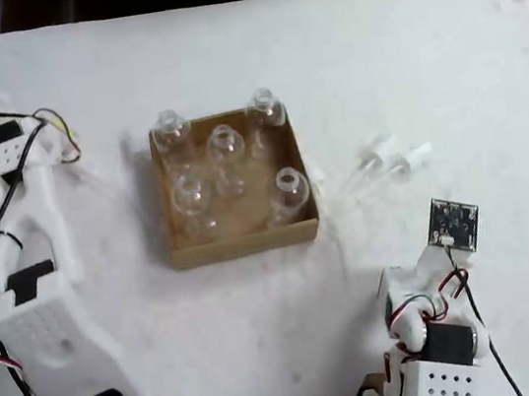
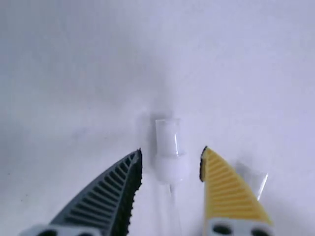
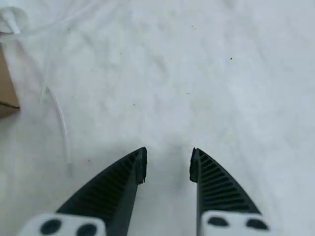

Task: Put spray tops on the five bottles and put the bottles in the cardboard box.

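Jaws are released on left gripper (image 2: 171, 151) and right gripper (image 3: 168, 150). Five bottles (image 1: 225, 144) are seated in the cardboard box (image 1: 241, 242); two spray tops (image 1: 378, 154) are seen at its 3 o'clock.

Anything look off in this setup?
Yes. All five bottles already stand in the box with bare necks, while spray tops lie loose beside it.
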{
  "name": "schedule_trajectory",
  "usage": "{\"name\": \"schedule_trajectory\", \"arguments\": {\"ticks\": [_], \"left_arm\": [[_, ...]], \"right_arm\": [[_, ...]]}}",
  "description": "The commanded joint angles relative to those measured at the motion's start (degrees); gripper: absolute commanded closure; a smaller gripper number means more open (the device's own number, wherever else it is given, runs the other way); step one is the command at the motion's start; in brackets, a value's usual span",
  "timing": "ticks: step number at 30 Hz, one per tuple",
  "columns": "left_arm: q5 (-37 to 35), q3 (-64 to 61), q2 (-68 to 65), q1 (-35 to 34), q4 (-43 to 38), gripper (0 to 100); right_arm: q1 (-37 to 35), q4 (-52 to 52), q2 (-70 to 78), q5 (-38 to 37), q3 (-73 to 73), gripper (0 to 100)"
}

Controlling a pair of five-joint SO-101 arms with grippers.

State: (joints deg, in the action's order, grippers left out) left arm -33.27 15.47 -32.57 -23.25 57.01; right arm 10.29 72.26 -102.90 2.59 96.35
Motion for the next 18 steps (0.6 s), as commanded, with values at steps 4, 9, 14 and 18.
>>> {"name": "schedule_trajectory", "arguments": {"ticks": [4, 9, 14, 18], "left_arm": [[-1.0, 11.4, -7.0, -0.6, 1.2, 81], [-1.0, 22.9, -13.4, 0.1, 9.0, 81], [-1.0, 29.6, -20.4, 0.7, 9.9, 81], [-1.6, 36.0, -22.3, 0.8, 16.9, 81]], "right_arm": [[0.7, 0.5, -0.2, 0.4, 0.5, 87.1], [0.7, 0.5, -0.2, 0.4, 0.5, 87.1], [0.7, 0.5, -0.2, 0.4, 0.5, 87.1], [0.7, 0.5, -0.2, 0.4, 0.5, 87.1]]}}
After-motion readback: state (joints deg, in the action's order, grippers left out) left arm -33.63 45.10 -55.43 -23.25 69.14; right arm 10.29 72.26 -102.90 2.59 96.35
